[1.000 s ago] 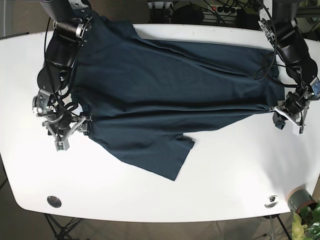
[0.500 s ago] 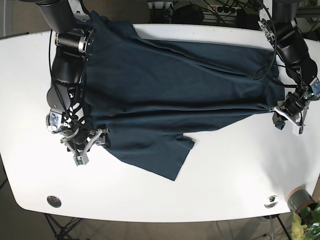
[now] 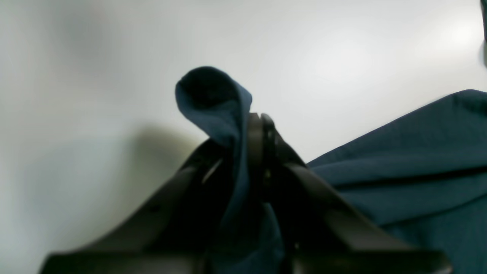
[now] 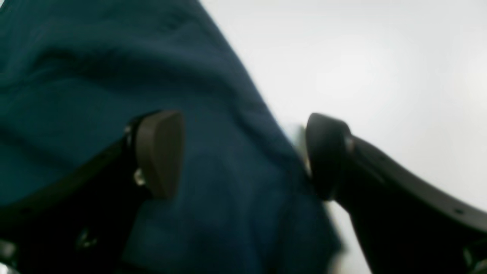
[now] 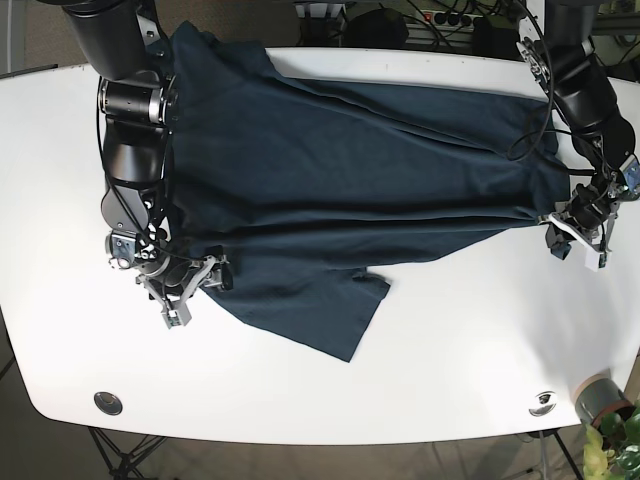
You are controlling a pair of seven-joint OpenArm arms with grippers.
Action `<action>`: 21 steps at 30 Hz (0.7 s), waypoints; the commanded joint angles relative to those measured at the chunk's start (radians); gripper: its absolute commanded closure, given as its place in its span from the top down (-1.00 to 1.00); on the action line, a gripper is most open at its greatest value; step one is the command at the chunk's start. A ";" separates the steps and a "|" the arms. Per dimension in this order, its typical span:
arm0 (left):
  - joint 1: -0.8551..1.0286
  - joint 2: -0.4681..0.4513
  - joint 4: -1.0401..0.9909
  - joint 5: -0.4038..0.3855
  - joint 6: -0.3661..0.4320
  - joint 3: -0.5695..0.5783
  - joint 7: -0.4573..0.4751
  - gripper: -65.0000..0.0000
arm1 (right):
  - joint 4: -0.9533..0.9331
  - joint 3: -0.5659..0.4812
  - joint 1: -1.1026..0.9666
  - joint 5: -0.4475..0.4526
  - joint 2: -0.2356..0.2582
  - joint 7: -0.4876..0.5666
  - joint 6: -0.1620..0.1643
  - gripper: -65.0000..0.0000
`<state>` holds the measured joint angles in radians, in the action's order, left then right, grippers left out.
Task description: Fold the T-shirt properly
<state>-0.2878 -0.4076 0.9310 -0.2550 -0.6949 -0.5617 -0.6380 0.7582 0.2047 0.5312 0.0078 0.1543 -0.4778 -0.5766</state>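
White worktop [image 5: 450, 350], glossy, with dark floor at the corners of the base view. Left end effector [image 3: 255, 125]: jaws pressed together on a fold of the dark blue shirt [image 5: 340, 170], with a loop of cloth standing up just above the tips in the left wrist view. In the base view the left end effector [image 5: 578, 232] sits at the worktop's right side, at the shirt's right corner, and the cloth runs taut from it toward the middle. Right end effector [image 4: 243, 152]: jaws apart, one pad [image 4: 159, 152] over the cloth and the other over bare worktop, the shirt's edge running between them; cannot tell if the pads touch the cloth. In the base view the right end effector [image 5: 196, 285] is at the shirt's lower left edge, its arm reaching down over the left part of the garment. Shirt lies spread across the upper and middle worktop, long axis left to right, wrinkled in long horizontal creases. One flap [image 5: 320, 310] hangs toward the near edge, ending in a point. Top left part of the shirt reaches the far edge under the right arm. Outward: two round metal discs [image 5: 107, 403] set in the near worktop, one at each side, a grey pot [image 5: 600, 398] with green leaves at the lower right corner, cables and a power strip [image 5: 455, 17] beyond the far edge.
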 commanded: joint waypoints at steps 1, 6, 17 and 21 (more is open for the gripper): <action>-0.023 -0.024 0.018 -0.017 -0.003 -0.002 0.022 -1.00 | 0.030 -0.011 -0.006 0.021 0.001 0.017 -0.009 0.45; -0.021 -0.026 0.018 -0.017 -0.003 -0.004 0.022 -1.00 | 0.093 -0.011 -0.061 0.021 0.000 -0.003 -0.015 0.45; -0.024 -0.026 0.018 -0.017 -0.003 -0.004 0.022 -1.00 | 0.172 -0.014 -0.113 0.017 -0.028 -0.052 -0.015 0.45; -0.026 -0.026 0.018 -0.017 -0.003 -0.002 0.022 -1.00 | 0.172 -0.014 -0.115 0.011 -0.051 -0.052 -0.015 0.45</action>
<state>-0.2890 -0.4084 0.9310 -0.2550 -0.6949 -0.5617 -0.6380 0.9222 0.1936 0.4053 0.0311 0.1234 -0.5003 -0.5854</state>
